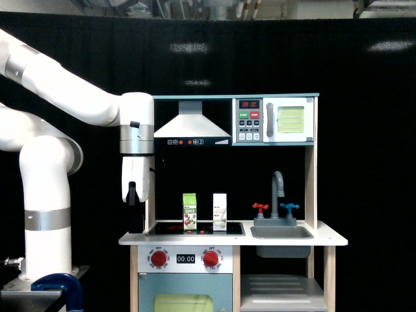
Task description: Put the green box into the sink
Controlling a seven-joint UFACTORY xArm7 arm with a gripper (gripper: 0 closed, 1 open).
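- Gripper (pixel 135 218): dark fingers point straight down at the exterior view's left edge of the toy kitchen counter (pixel 325 235); seen edge-on, so whether they are spread or pressed together cannot be told. Nothing visible is held.
- White arm (pixel 65 97): reaches in from the exterior view's left, wrist vertical above the gripper.
- Green box (pixel 189 211): upright on the black stovetop (pixel 162 228), apart from the gripper, towards the exterior view's right.
- White carton (pixel 220 211): upright just beside the green box.
- Sink (pixel 281 232): grey basin set in the counter beyond the white carton, with grey faucet (pixel 278 185) and red and blue handles behind.
- Surroundings: range hood (pixel 192 123) and toy microwave (pixel 274 120) above; black curtain (pixel 364 162) behind.
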